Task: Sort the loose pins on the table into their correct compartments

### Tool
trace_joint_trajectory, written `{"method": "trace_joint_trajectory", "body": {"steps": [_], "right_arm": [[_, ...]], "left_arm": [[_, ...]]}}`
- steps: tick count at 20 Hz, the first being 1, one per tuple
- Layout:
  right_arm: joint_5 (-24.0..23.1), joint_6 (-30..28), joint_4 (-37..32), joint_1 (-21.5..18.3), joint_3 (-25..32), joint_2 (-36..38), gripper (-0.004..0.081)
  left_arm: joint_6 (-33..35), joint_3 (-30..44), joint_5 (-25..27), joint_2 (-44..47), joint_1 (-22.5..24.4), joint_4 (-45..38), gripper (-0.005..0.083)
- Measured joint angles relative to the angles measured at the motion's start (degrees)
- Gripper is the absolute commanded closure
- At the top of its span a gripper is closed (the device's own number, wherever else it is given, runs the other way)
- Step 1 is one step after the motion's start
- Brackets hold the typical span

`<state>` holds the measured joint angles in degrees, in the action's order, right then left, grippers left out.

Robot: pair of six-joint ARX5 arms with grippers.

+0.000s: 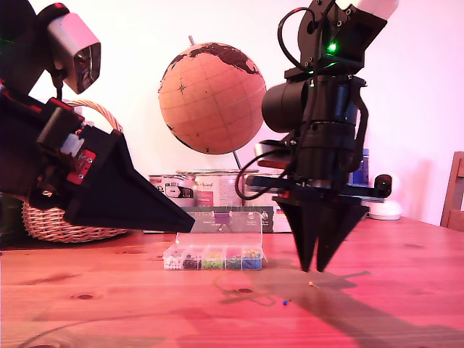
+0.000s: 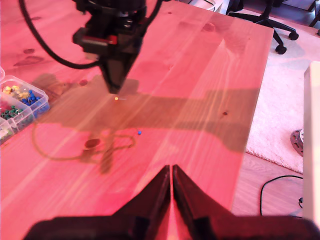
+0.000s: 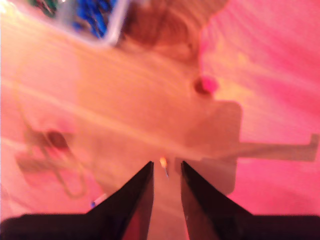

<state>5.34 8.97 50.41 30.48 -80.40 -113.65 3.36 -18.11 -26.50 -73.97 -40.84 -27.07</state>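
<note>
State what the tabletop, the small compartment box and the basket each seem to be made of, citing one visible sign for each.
The tabletop looks like reddish-brown wood with a smooth finish: grain lines and dark knots show. The compartment box appears to be clear plastic: its raised lid is see-through and the coloured pins show through the walls. The basket seems woven wicker: pale interlaced strands and an arched handle.

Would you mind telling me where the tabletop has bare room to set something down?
The table is bare in front of the clear box, toward the exterior view's left. It is crowded under my second hand, where a yellow pin and blue pin lie, and behind the box by the cans.
</note>
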Motion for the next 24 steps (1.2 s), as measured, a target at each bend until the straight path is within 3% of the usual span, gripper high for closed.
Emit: {"method": "trace_joint_trajectory", "body": {"steps": [24], "right_arm": [[-0.26,0.15,0.31,1.11,0.00,-1.75,0.0626]], "left_arm": [[-0.02,0.00,0.00,0.00,0.00,0.04,0.0795]]}}
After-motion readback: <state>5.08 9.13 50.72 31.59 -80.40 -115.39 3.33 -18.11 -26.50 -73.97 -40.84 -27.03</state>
